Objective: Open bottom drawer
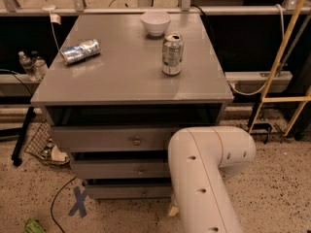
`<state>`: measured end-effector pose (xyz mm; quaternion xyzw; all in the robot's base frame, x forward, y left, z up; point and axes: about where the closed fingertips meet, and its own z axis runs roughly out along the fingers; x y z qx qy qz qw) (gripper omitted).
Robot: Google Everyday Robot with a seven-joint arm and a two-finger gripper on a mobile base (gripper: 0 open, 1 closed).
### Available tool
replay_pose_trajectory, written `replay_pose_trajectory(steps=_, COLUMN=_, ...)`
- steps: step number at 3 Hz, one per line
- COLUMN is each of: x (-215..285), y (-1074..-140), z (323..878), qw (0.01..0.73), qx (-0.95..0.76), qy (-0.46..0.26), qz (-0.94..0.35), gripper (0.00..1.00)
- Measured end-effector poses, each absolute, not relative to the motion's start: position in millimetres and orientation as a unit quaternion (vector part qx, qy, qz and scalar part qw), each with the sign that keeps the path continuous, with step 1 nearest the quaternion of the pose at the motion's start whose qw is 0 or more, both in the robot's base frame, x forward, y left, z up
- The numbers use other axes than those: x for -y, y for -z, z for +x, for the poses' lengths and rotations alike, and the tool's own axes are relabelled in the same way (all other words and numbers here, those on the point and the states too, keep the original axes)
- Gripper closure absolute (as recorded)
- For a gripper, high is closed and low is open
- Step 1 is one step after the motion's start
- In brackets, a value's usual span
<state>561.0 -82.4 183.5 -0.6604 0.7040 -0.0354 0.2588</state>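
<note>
White arm is nearest, a fat elbow link bent down low in front of the bench's front right corner, upper link running right, lower link dropping out of frame at the bottom. Looks posed to reach low, which fits the target. The pincer is mostly hidden, probably behind or under that link, so can't tell if it is wide, narrow or holding anything.

Bottom drawer sits lowest under the bench's front edge, just above the floor. It looks shut, with its right end hidden by the arm. Task not visibly started. Blue tape X is on the floor off the front left corner.

Middle drawer and top drawer are above it, both closed, knobs centred.

Bench top: upright can right of centre, crushed can lying near the left edge, white bowl at the back edge. All well clear of the drawers, likely just distractors.
</note>
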Motion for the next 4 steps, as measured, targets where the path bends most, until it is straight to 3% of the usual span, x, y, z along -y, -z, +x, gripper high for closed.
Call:
replay_pose_trajectory(steps=1, x=77.7, y=-170.6, z=579.7, qw=0.259, qx=-0.703, qy=0.044, qz=-0.661, gripper=0.00)
replay_pose_trajectory(steps=2, x=70.2, y=-148.0, z=601.0, qw=0.273, qx=-0.714, qy=0.007, qz=-0.645, gripper=0.03)
replay_pose_trajectory(steps=3, x=65.0, y=-138.8, z=611.7, qw=0.281, qx=-0.711, qy=-0.024, qz=-0.645, gripper=0.25)
replay_pose_trajectory(steps=4, x=64.4, y=-143.7, z=611.5, qw=0.281, qx=-0.710, qy=-0.026, qz=-0.645, gripper=0.56)
